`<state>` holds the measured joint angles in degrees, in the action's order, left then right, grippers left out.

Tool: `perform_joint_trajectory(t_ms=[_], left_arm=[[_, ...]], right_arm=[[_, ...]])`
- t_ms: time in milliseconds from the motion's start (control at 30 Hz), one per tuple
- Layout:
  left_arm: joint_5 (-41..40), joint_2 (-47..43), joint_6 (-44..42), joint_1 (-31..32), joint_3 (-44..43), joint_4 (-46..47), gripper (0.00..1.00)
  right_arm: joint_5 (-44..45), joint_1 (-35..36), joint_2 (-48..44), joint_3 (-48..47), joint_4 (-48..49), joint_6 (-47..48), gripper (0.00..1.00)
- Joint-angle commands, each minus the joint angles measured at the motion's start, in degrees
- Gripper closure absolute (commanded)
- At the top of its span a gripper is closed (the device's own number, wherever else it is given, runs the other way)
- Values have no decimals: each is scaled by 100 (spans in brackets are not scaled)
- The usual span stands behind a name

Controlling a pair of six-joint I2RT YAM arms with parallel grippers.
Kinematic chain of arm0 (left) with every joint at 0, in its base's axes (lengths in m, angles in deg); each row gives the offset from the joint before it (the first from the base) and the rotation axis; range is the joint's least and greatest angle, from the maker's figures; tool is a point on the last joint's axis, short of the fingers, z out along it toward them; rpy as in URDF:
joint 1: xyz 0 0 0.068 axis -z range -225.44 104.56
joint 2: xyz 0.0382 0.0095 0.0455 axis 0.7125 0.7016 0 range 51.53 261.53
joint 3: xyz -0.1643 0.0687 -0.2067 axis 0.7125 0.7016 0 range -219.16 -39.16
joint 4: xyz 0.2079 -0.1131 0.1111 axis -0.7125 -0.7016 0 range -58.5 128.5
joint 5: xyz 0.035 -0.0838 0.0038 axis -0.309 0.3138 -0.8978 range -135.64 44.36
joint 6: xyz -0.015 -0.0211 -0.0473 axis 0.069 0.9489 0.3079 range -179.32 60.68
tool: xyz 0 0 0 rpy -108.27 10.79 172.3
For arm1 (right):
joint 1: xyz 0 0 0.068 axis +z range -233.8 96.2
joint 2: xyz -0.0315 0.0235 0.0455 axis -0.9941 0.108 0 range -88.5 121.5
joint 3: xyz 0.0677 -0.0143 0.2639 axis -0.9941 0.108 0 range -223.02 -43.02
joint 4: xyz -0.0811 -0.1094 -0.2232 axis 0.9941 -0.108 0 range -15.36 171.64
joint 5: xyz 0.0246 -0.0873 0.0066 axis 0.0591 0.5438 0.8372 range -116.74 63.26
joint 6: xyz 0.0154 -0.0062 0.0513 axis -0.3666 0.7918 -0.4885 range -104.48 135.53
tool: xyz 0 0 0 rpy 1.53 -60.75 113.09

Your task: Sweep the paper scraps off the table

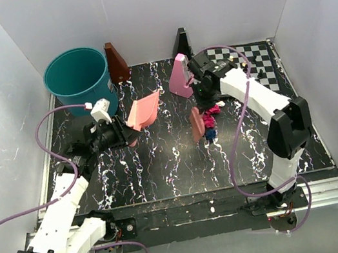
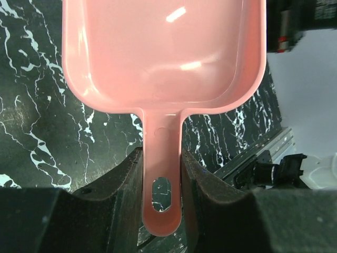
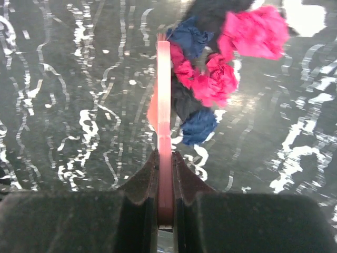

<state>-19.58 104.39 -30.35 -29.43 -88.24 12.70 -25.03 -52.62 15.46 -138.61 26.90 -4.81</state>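
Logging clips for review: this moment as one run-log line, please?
left fingers: shut on pink dustpan, empty | right fingers: shut on pink scraper against paper scraps | scraps: piled on table, none collected

Magenta, dark-blue paper scraps (image 3: 216, 84) bunched, seemingly touching, on black veined table (image 1: 163, 167).

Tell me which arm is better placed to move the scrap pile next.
Probably right: the right end effector grips a pink scraper standing against the paper scraps. The left end effector holds the empty pink dustpan, apart from the pile.
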Motion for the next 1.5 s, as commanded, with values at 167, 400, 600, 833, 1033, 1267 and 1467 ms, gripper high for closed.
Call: perform_joint_trajectory(t_ms=[167,400,600,833,1033,1267,1467], left_arm=[[-1120,655,-49,1061,-5,-100,100],[-2113,1077,-286,2063,-110,-294,100],[-3027,1393,-576,2784,-225,-504,100],[-4213,2016,-1121,3812,-584,-1242,100],[-4418,2571,-1376,4490,-796,-1647,100],[-3925,3046,-1482,4551,-832,-1253,100],[-3775,3177,-1667,4551,-708,-628,100]], right_arm=[[287,-147,-1078,-197,-292,741,99],[566,-138,-2002,67,148,979,99],[2242,-138,-2319,330,-10,1251,99],[3906,-130,-1845,445,-537,1260,99],[4170,-130,-1081,427,-800,1208,99],[3064,133,-596,550,-644,1277,99],[1414,520,-640,472,-327,1603,99]])
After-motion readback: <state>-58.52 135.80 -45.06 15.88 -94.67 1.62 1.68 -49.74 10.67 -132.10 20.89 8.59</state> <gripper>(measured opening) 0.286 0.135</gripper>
